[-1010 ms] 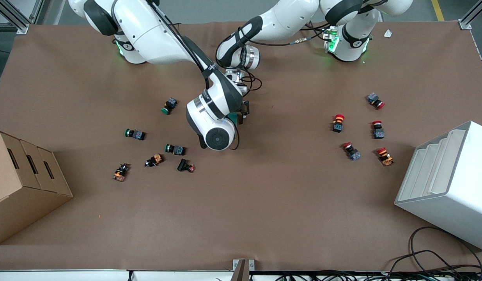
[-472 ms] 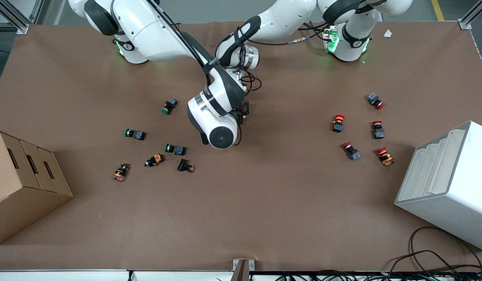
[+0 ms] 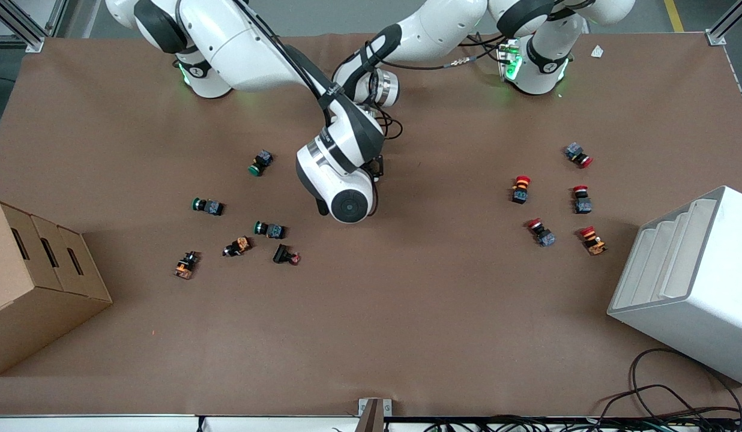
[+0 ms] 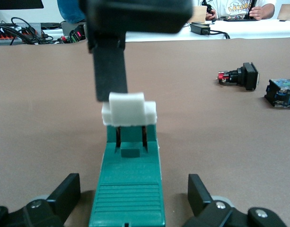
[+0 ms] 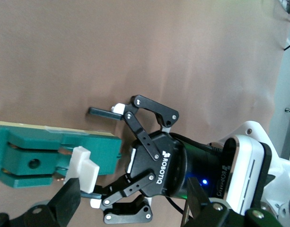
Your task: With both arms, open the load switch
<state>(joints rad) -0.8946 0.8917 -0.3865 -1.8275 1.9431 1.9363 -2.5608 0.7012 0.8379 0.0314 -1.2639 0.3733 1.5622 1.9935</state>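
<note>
The load switch [image 4: 128, 187], a ribbed dark-green plastic block with a white lever [image 4: 128, 109] at one end, lies on the brown paper-covered table [image 3: 407, 300] mid-table, hidden in the front view under the right arm's glossy white wrist [image 3: 341, 180]. The left gripper [image 5: 104, 158] is spread wide, its fingers flanking the block's end without touching it. The right gripper [image 4: 111, 71] is over the lever, one black finger [image 4: 110, 71] touching it; its claw is wide open. Round-capped green push-buttons [image 3: 263, 162] lie toward the right arm's end, red ones [image 3: 520, 189] toward the left arm's.

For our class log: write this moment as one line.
left gripper open astride load switch | right gripper open, finger at lever
</note>
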